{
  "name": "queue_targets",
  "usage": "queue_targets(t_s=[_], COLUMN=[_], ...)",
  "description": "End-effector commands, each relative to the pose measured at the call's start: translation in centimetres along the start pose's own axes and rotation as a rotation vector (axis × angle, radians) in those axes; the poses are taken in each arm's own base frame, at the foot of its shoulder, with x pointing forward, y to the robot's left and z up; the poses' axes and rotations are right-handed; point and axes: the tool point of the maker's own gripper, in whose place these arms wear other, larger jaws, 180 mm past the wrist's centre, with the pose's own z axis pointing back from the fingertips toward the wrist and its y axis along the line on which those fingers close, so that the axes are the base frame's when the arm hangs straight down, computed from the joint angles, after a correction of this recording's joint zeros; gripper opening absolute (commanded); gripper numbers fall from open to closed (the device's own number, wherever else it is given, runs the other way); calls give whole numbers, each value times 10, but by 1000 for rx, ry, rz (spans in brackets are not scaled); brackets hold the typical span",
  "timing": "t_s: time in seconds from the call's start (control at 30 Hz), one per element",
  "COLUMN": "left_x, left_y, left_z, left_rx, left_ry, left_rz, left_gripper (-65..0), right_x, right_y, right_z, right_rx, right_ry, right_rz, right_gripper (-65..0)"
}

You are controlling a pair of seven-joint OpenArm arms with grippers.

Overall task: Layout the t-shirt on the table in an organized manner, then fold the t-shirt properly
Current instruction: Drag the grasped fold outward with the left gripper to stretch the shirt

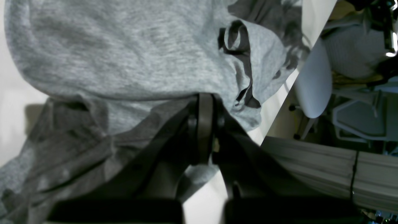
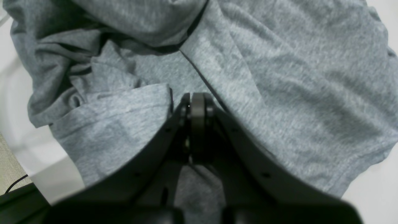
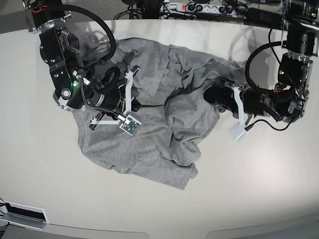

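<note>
The heather-grey t-shirt [image 3: 159, 119] lies crumpled in the middle of the off-white table [image 3: 249, 189]. My right gripper [image 3: 138, 105] reaches in from the left and is shut, its tips [image 2: 197, 97] pinched on a seam beside a rumpled sleeve [image 2: 102, 102]. From the right, my left gripper [image 3: 208, 94] is shut on a bunched fold of the t-shirt [image 1: 124, 56], with its tips [image 1: 205, 98] buried under the cloth. A bit of dark shadow [image 1: 239, 40] shows on a fold just past those tips.
A power strip [image 3: 199, 7] and cables lie along the table's far edge. Past the table's edge in the left wrist view stands a white chair [image 1: 314, 81]. Bare tabletop surrounds the shirt on all sides.
</note>
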Motion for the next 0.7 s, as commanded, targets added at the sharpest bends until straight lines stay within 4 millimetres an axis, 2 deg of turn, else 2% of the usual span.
queue_targets(t_s=[0.0, 0.1, 0.23, 0.4, 0.43, 0.53, 0.6, 0.67], left_x=[18, 26, 37, 30, 28, 24, 20, 14], left_y=[2, 10, 34, 62, 64, 68, 70, 74], left_z=[12, 23, 44, 57, 56, 51, 46, 42], left_rx=[8, 43, 153, 308, 319, 340, 354, 389], left_ry=[-45, -74, -140, -109, -97, -88, -104, -105], left_rz=[-32, -32, -30, -10, -12, -13, -15, -27], left_gripper=[-650, -650, -650, -650, -625, -430, -323, -292], right_x=[15, 15, 15, 15, 15, 15, 15, 15], right_y=[-5, -5, -5, -5, -5, -5, -5, -6], right_z=[4, 4, 4, 4, 4, 4, 4, 4], right_rx=[-10, -10, -10, -10, -9, -9, -11, -12], right_ry=[-50, -49, -50, -50, -50, -50, -50, -49], right_rz=[7, 7, 6, 6, 7, 6, 5, 3], right_gripper=[-650, -650, -650, -650, -650, -650, -650, -650])
